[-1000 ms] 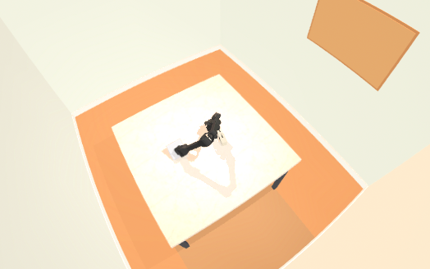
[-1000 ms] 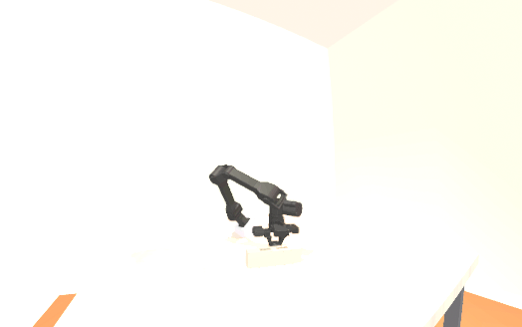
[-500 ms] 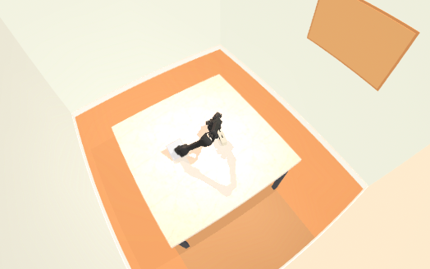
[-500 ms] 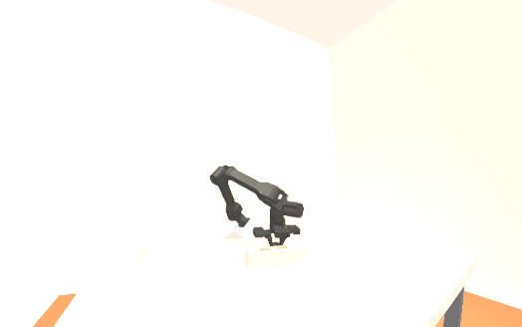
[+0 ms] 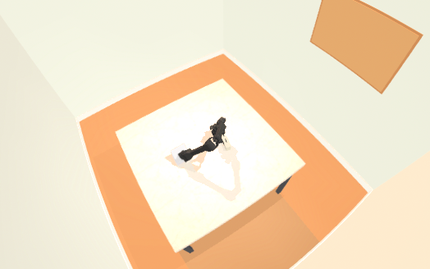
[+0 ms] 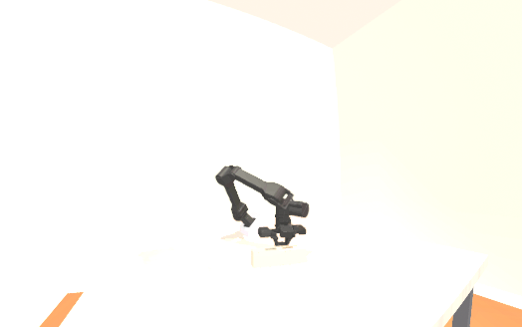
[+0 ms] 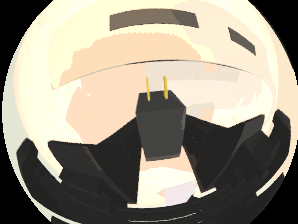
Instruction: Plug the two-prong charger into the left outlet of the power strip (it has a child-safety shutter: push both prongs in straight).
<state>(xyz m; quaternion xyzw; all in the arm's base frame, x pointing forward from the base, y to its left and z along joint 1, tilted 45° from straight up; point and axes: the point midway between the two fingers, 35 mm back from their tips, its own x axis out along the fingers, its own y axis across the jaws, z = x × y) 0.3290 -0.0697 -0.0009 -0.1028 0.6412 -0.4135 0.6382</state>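
Observation:
The dark grey charger (image 7: 161, 127) is between the fingers of my gripper (image 7: 157, 117) (image 6: 282, 243), which is shut on it. Its two gold prongs (image 7: 157, 88) point up the wrist view, away from the gripper. The cream power strip (image 6: 279, 257) (image 7: 85, 55) (image 5: 227, 146) crosses the top of the wrist view, with a larger dark outlet area (image 7: 154, 20) and a smaller one (image 7: 242, 41) at the right. In the wrist view the prong tips show below the strip's near edge, apart from both dark areas. In the exterior view the gripper is just above the strip; the charger cannot be made out there.
The pale table (image 5: 164, 197) (image 6: 174, 294) carries the arm, whose whitish base plate (image 5: 177, 155) is left of the strip in the top view. Strong glare and the arm's shadow blur the strip's outline. An orange-brown board (image 5: 365, 45) hangs on the wall, far from the arm.

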